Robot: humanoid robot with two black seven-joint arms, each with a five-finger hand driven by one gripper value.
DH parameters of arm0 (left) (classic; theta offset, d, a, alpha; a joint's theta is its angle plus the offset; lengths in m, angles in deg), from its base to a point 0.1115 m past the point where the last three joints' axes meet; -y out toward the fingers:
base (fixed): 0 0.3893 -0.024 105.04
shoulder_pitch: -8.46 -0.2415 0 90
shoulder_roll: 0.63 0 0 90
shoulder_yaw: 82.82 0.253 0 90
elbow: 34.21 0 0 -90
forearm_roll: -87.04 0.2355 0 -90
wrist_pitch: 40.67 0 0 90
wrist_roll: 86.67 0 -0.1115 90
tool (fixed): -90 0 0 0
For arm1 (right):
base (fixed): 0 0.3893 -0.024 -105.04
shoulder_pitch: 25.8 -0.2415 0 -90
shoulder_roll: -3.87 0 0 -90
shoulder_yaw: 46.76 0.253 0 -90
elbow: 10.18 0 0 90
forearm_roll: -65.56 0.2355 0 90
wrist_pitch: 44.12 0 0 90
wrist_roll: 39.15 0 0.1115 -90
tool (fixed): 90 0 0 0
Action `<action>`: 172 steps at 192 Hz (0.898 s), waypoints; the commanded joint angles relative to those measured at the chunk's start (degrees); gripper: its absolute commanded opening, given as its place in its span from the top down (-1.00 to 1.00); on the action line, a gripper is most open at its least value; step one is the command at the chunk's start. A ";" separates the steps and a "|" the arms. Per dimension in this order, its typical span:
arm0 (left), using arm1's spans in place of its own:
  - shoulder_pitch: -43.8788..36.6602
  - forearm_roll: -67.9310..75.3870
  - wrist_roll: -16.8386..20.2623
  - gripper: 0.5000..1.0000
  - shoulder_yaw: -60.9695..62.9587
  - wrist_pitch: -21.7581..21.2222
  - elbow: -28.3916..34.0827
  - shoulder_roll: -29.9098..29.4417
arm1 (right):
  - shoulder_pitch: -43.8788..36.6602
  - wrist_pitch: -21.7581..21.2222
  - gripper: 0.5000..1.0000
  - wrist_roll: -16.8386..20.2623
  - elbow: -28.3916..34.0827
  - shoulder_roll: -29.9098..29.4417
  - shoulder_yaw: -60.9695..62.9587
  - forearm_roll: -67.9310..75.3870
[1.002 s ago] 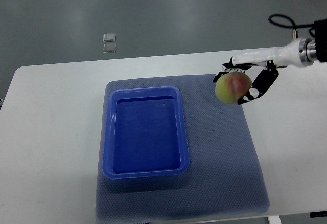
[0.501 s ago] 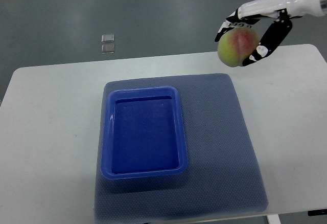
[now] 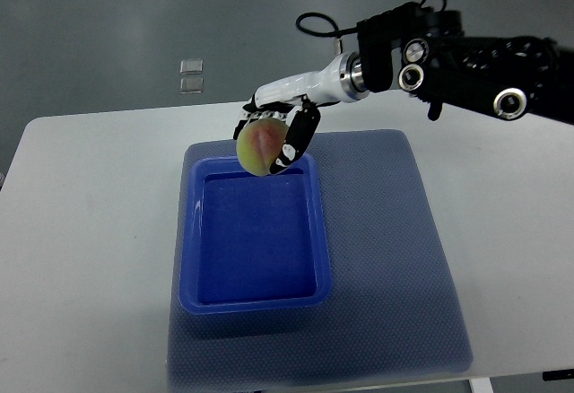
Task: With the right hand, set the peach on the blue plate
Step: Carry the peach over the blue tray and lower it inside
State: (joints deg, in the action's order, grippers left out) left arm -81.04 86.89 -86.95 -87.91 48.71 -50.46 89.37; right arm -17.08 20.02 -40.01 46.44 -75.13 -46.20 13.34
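Reaching in from 3 o'clock, the right hand (image 3: 276,133) curls its fingers (image 3: 299,135) around one peach (image 3: 260,144), yellow-green with a red blush, holding it above the 12 o'clock rim of the single blue plate (image 3: 256,296), a deep rectangular tray with nothing in it. That plate sits on one grey-blue textured mat (image 3: 395,267), spread over a white table (image 3: 85,231) with rounded corners. Beyond the table at 12 o'clock lies grey floor (image 3: 134,16), where two small pale square tiles (image 3: 192,74) sit one above the other.
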 commanded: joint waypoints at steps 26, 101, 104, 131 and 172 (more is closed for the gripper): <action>-0.06 -0.02 -0.08 -1.00 -0.09 0.01 0.16 0.00 | 6.93 2.65 1.00 -0.02 -10.30 -11.01 -0.21 -1.04; -0.06 -0.02 -0.08 -1.00 -0.09 0.01 0.33 0.00 | 12.82 3.44 0.80 -0.11 -13.29 -11.01 -0.47 -5.17; -0.06 -0.02 -0.08 -1.00 0.00 -0.08 0.33 0.00 | 13.61 3.44 0.71 -0.11 -13.29 -11.01 -0.47 -5.26; -0.06 -0.02 -0.08 -1.00 0.00 -0.08 0.33 0.00 | 14.05 3.44 -0.02 -0.20 -13.29 -11.01 -0.30 -5.17; 0.02 -0.02 -0.08 -1.00 0.00 -0.08 0.33 0.00 | 13.70 2.74 -0.73 -0.20 -13.11 -11.01 0.23 -5.00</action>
State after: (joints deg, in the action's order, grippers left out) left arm -81.10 86.85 -87.03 -87.91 48.66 -50.12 89.37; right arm -3.13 22.95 -40.19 33.17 -86.12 -46.19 8.14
